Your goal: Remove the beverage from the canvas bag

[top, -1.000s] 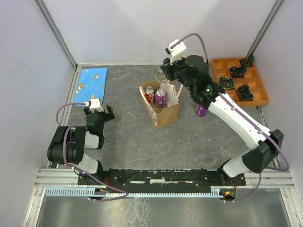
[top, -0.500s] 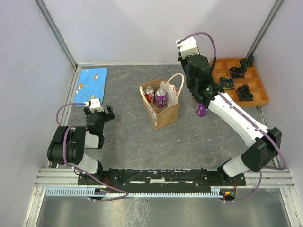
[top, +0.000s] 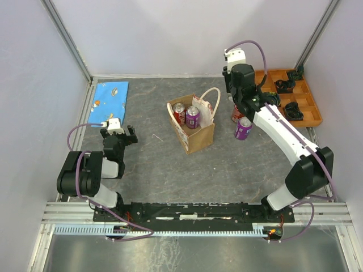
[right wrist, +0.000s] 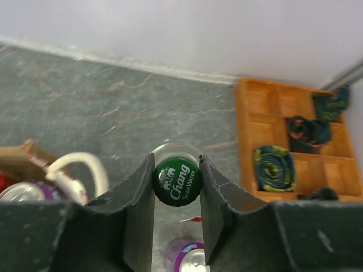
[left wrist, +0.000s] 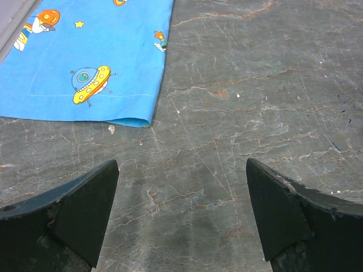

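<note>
Top external view: a grey marbled table [top: 147,164] boxed by pale walls [top: 153,34]. Right gripper [right wrist: 176,170] clamps the green-capped bottle [right wrist: 177,182] upright, long axis vertical, outside and right of the canvas bag [top: 198,139]; left gripper [left wrist: 181,181] gapes above the table.

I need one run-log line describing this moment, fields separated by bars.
right end effector: shut on green-capped clear bottle, outside tan canvas bag | left end effector: open | in bag: red can, purple can
</note>
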`<move>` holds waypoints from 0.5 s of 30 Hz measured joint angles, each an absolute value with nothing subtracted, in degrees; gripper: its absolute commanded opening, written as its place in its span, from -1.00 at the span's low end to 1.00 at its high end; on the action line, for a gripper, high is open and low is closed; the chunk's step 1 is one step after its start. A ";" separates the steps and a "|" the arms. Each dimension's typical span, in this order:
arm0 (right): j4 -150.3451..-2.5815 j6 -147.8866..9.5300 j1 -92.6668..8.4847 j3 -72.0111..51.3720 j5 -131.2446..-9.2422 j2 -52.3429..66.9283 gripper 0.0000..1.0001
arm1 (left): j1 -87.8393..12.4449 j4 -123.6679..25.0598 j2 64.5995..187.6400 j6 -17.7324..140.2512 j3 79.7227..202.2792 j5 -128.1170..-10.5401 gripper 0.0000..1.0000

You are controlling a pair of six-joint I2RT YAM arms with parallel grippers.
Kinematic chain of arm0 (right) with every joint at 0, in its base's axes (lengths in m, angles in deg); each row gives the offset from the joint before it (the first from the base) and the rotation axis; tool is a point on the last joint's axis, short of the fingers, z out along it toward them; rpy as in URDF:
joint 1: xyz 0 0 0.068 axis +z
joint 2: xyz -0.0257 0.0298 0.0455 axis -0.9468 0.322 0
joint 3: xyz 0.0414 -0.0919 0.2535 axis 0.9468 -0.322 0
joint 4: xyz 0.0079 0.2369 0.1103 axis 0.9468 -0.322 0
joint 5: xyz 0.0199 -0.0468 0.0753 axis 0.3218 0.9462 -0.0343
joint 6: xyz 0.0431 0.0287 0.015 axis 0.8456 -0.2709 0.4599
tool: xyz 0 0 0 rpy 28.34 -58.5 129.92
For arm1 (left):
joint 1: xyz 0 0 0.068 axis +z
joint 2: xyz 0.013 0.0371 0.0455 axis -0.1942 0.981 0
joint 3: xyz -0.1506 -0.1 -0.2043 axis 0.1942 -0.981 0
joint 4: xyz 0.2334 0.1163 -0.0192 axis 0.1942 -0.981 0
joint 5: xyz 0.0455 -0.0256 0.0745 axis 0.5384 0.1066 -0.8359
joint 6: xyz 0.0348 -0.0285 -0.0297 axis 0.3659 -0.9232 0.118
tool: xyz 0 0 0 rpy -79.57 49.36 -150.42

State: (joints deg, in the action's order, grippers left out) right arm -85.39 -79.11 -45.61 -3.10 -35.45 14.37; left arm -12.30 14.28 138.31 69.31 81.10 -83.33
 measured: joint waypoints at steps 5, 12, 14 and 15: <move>-89.36 -76.09 -45.02 -3.10 -42.35 17.02 -1.00 | -12.30 14.28 138.31 69.29 81.10 -83.33 0.99; -93.91 -74.71 -44.45 -3.32 -45.91 19.64 -1.00 | -12.32 14.28 138.31 69.31 81.10 -83.33 0.99; -94.41 -74.74 -44.50 -3.45 -45.76 19.99 -1.00 | -12.32 14.28 138.31 69.31 81.10 -83.33 0.99; -94.41 -74.71 -44.50 -3.74 -45.65 20.16 -1.00 | -12.35 14.28 138.31 69.31 81.10 -83.33 0.99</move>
State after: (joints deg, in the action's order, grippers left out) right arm -94.41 -74.71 -44.50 -3.74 -45.65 20.16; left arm -12.35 14.28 138.31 69.31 81.10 -83.33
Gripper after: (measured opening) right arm 0.378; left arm 0.992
